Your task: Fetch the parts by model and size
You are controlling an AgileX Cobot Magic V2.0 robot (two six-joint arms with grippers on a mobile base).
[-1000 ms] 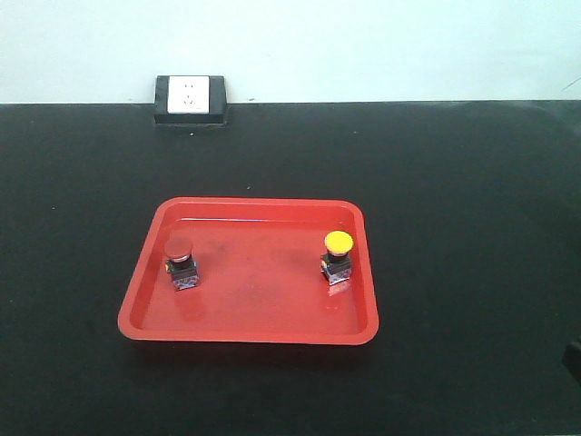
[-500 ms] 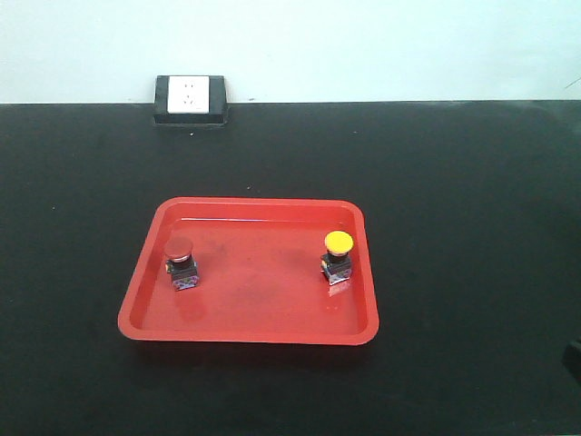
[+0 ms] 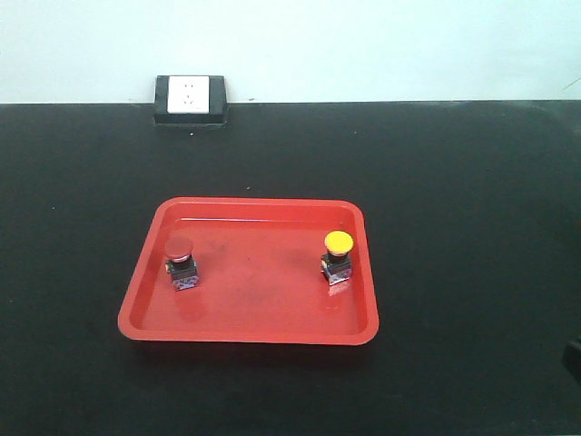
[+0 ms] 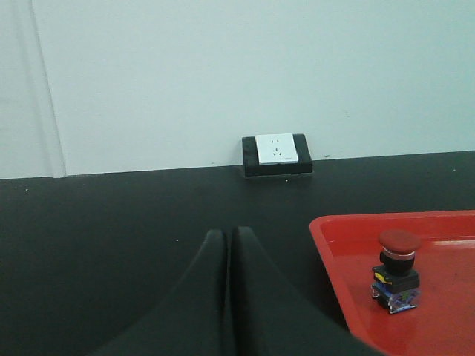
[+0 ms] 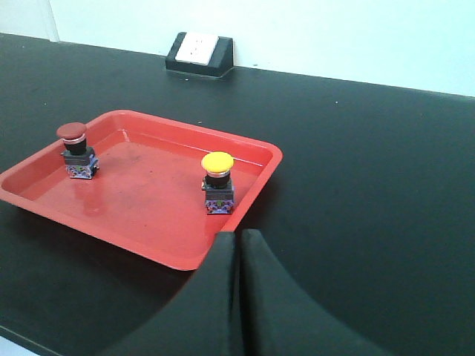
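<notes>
Two push-button parts stand upright in a red tray (image 3: pixel 250 331). The red-capped one (image 3: pixel 180 263) is at the tray's left side, the yellow-capped one (image 3: pixel 337 257) at its right side. In the left wrist view my left gripper (image 4: pixel 227 231) is shut and empty over the black table, left of the tray's edge (image 4: pixel 326 252), with the red-capped part (image 4: pixel 397 271) off to its right. My right gripper (image 5: pixel 239 233) is shut and empty high over the table, well to the right of the tray and the yellow-capped part (image 5: pixel 218 182). The red-capped part (image 5: pixel 76 150) stands far left.
A white wall socket on a black block (image 3: pixel 191 99) sits at the back edge of the black table (image 3: pixel 472 200), against the pale wall. A dark piece of the right arm (image 3: pixel 573 356) shows at the front view's right edge.
</notes>
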